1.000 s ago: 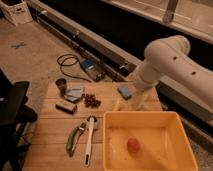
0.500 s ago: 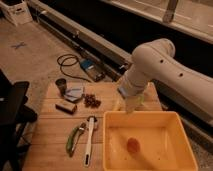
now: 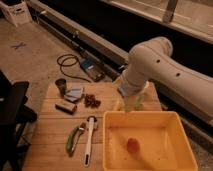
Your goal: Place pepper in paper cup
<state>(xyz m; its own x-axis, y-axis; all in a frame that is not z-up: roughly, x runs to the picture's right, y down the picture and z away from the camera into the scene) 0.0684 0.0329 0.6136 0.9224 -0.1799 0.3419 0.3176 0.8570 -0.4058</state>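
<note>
On wooden table [image 3: 47, 127]: pepper [image 3: 74, 139] green, slender, curved | pincer [image 3: 129, 103] by yellow tub [image 3: 150, 114] far rim, grip unclear

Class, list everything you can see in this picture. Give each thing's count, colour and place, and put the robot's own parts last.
table: one, pale wood, under the other things
tub: one, yellow, table's front right
round thing: one, orange, inside the tub
pepper: one, green, front left, beside the utensil
utensil: one, white-handled, between pepper and tub
cup: one, dark metal, far left corner
cable: one, black, on the floor behind the table
arm: one, white, reaching in from the right
gripper: one, at the arm's end, behind the tub
</note>
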